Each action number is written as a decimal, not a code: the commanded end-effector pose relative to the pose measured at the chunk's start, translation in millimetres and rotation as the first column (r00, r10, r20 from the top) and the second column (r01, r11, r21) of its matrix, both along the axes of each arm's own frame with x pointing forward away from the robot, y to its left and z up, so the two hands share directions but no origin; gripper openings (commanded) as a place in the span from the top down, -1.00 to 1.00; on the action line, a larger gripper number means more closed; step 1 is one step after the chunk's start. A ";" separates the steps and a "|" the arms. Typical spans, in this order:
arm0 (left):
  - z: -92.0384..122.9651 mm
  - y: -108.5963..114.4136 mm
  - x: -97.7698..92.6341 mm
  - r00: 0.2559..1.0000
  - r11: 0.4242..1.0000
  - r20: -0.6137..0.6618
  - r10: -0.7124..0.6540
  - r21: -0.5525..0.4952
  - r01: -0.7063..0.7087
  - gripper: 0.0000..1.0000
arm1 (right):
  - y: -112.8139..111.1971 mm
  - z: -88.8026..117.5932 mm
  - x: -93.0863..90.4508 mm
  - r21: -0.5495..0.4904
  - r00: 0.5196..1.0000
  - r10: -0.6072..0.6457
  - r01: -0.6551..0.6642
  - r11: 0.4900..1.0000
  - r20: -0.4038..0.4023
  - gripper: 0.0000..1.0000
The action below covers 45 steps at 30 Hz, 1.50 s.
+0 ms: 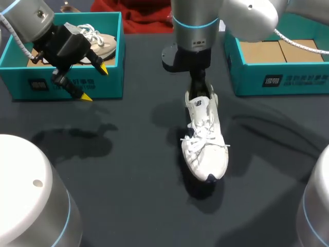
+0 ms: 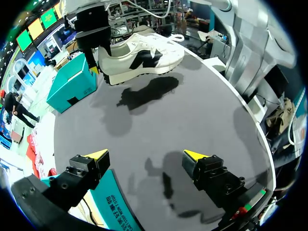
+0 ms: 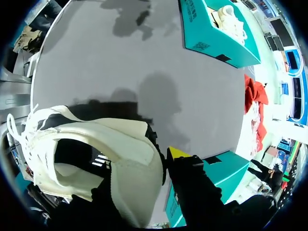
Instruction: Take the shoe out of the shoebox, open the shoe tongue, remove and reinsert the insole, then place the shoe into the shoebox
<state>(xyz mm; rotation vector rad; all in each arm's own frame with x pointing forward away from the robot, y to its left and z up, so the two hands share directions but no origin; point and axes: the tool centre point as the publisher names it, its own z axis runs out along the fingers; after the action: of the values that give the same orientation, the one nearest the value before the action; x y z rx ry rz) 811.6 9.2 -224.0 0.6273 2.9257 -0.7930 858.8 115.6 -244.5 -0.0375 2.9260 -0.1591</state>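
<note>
Shoe [image 1: 205, 141], white with white laces, hangs mid-table in my right gripper [image 1: 198, 88], heel up at the fingers and toe pointing back toward my base. From the left wrist camera I can see it lifted clear of the dark table [image 1: 128, 170], its shadow lying apart beneath it. The right jaws are clamped on the heel collar: one finger runs down inside the shoe's opening and the yellow-tipped one presses the outside of the heel (the inner tip itself is hidden by the shoe). My left gripper [image 1: 95, 82] hovers over the front wall of the left shoebox [image 1: 110, 85], its jaws spread wide with nothing between them. That teal box holds a second shoe [image 1: 100, 43], pale beige with white laces. The right shoebox [image 1: 288, 80], also teal, stands well apart from the held shoe, showing its bare cardboard floor.
</note>
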 end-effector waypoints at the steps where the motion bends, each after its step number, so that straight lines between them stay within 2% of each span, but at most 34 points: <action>1: -0.5 -0.3 1.0 1.000 1.000 -0.001 -0.001 0.001 0.001 -1.00 | -12.4 38.2 14.2 -0.048 0.999 -0.037 0.038 0.998 0.017 1.00; 10: -0.5 -0.3 1.0 1.000 1.000 -0.001 -0.001 0.001 0.001 -1.00 | -54.6 82.3 55.4 -0.053 0.998 -0.042 0.045 0.998 0.049 1.00; 15: -0.5 -0.3 1.0 1.000 1.000 -0.001 -0.001 0.001 0.001 -1.00 | -91.5 100.8 82.6 -0.090 0.998 -0.010 0.015 0.996 0.066 1.00; 16: -0.5 -0.3 1.0 1.000 1.000 -0.001 -0.001 0.001 0.001 -1.00 | -99.4 101.6 88.3 -0.066 0.998 0.002 0.002 0.998 0.064 1.00; 31: -0.5 -0.3 1.0 1.000 1.000 -0.001 -0.001 0.001 0.001 -1.00 | -99.4 101.6 88.3 -0.066 0.998 0.002 0.002 0.998 0.064 1.00; 38: -0.5 -0.3 1.0 1.000 1.000 -0.001 -0.001 0.001 0.001 -1.00 | -157.4 119.5 132.3 -0.081 0.994 -0.054 0.062 0.995 0.097 1.00; 45: -0.5 -0.3 1.0 1.000 1.000 -0.001 -0.001 0.001 0.001 -1.00 | -204.8 119.8 178.3 -0.076 0.996 -0.026 0.032 0.997 0.083 1.00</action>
<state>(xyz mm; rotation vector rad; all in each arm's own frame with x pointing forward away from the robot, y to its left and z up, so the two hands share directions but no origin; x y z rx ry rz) 811.6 9.2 -224.0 0.6273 2.9258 -0.7930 1019.8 -71.8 -121.6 0.0164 2.8079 -0.3167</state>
